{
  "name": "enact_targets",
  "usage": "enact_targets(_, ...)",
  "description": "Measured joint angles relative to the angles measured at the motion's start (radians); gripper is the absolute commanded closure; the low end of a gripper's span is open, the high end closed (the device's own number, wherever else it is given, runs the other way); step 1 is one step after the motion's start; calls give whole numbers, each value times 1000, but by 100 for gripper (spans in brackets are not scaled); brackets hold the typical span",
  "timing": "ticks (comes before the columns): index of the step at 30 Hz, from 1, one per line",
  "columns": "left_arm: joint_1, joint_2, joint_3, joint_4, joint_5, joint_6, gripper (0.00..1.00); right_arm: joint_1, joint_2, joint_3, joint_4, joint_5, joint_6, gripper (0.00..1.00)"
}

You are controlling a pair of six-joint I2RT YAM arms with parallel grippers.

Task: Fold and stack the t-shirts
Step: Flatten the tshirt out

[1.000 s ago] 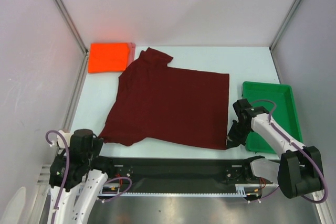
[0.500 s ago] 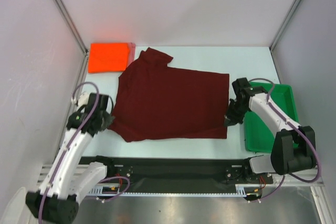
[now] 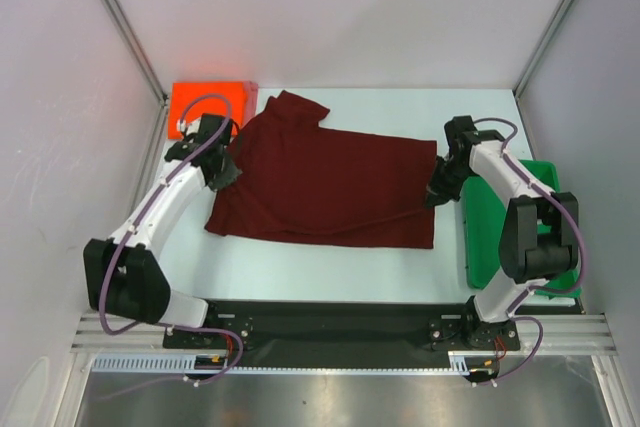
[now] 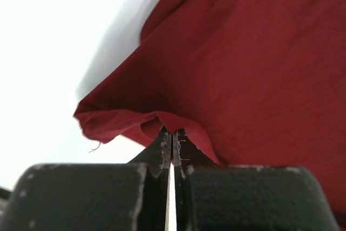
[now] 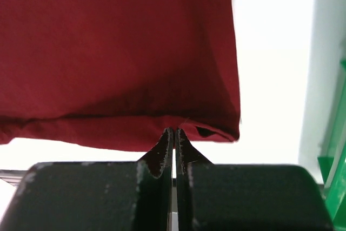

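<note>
The dark maroon t-shirt (image 3: 330, 182) lies spread across the middle of the table, its near part doubled over. My left gripper (image 3: 226, 173) is shut on its left edge, where a fold of maroon cloth (image 4: 162, 120) is pinched between the fingertips. My right gripper (image 3: 438, 195) is shut on the shirt's right hem (image 5: 205, 128). A folded bright orange-red t-shirt (image 3: 205, 107) sits at the far left corner. A pinkish edge (image 3: 253, 93) peeks out from under its right side.
A green plastic tray (image 3: 487, 247) stands along the right side of the table, partly under my right arm, and its corner (image 5: 335, 187) shows in the right wrist view. Enclosure walls and metal posts ring the pale table (image 3: 300, 272).
Both grippers have carried the shirt's near edge away from the arm bases toward the far side, folding the lower part over the rest. The orange-red shirt has not moved.
</note>
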Motion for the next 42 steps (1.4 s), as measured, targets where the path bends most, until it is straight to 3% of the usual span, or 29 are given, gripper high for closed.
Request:
enact_targets(10,0,118,110,35,19,41,100,-34,76,45,11,-6,-23,100)
enact_targets(32,0,95,92,64,64,80,99,-57,64,3,26,-14,-52,100)
enact_targets(42,10,159,129,65,64,96,100,-79,76,3,51,-32,-61,100)
